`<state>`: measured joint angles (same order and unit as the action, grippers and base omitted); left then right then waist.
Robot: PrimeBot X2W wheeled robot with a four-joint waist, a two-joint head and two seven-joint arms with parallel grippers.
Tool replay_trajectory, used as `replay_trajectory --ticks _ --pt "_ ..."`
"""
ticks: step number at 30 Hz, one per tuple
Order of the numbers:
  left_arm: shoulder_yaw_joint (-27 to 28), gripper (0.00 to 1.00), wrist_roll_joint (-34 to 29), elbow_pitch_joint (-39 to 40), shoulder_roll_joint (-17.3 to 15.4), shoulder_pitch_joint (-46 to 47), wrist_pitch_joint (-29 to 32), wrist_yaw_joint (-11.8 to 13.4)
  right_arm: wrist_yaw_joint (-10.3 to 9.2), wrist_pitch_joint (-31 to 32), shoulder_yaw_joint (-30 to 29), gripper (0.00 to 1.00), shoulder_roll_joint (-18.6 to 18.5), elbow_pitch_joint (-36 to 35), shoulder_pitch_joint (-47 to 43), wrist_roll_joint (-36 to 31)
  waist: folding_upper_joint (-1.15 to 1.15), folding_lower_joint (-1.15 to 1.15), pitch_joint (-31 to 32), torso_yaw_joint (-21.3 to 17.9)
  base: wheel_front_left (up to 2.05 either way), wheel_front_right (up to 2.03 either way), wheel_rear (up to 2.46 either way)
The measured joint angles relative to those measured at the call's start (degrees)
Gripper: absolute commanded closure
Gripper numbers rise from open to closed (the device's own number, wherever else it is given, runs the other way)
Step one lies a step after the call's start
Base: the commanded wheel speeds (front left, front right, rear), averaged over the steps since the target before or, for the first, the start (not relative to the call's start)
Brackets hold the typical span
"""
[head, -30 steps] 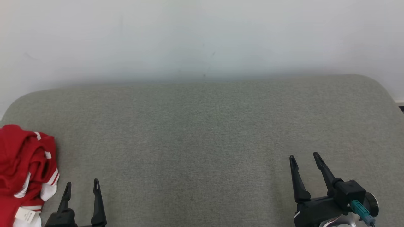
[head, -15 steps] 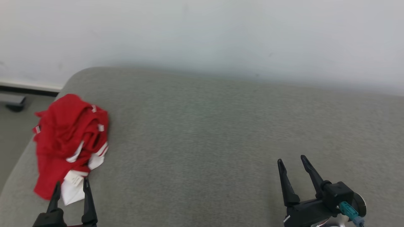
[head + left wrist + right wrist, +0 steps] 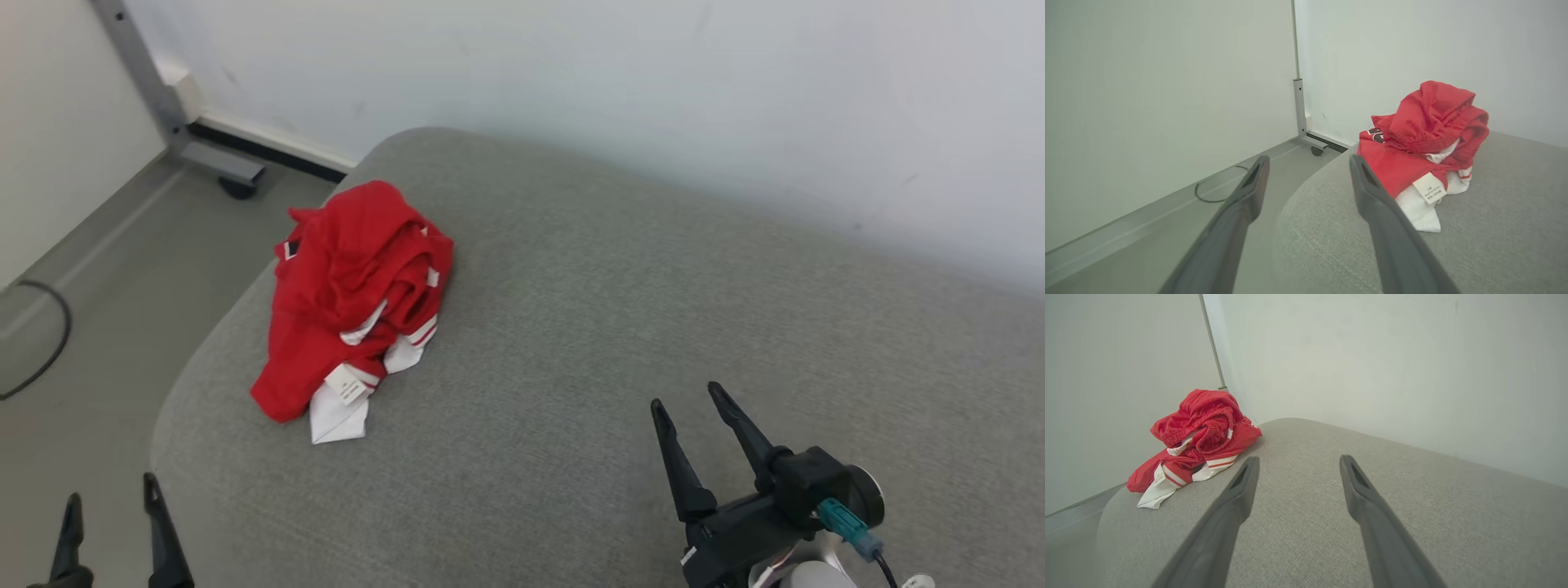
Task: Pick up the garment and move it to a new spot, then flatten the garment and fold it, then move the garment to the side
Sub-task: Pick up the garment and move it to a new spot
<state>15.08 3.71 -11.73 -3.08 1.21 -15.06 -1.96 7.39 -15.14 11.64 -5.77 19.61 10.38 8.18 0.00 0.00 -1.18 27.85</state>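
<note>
A crumpled red garment [image 3: 353, 286] with white trim and a white label lies bunched near the left end of the grey upholstered surface [image 3: 620, 327]. It also appears in the left wrist view [image 3: 1425, 134] and the right wrist view [image 3: 1198, 437]. My left gripper [image 3: 112, 506] is open at the lower left, past the surface's left edge over the floor, well short of the garment. Low on the right, my right gripper [image 3: 686, 396] stands open above the surface, far to the garment's right. Neither holds anything.
A white wall [image 3: 653, 98] runs behind the surface. Off its left end lies grey floor [image 3: 90, 294] with a looped black cable [image 3: 49, 343] and a metal post on a castor [image 3: 237, 188]. Bare surface stretches to the right of the garment.
The camera has swung left, so the garment sits nearer the middle of the head view and the floor and post have appeared. Both grippers stay open.
</note>
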Motion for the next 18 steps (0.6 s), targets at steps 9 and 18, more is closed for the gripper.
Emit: replay_trajectory --ticks 9,18 --pt "-0.56 0.00 3.21 2.31 0.11 -1.89 0.00 2.29 0.00 0.01 3.09 0.00 -1.68 1.46 2.52 1.68 0.00 0.01 -2.84 3.14 0.00 0.00 0.00" --pt "-1.61 0.00 3.76 -0.79 0.14 2.02 0.00 0.07 0.00 0.01 -0.58 0.00 -3.07 0.11 1.01 1.38 0.00 0.01 -4.33 2.98 0.00 0.00 0.00"
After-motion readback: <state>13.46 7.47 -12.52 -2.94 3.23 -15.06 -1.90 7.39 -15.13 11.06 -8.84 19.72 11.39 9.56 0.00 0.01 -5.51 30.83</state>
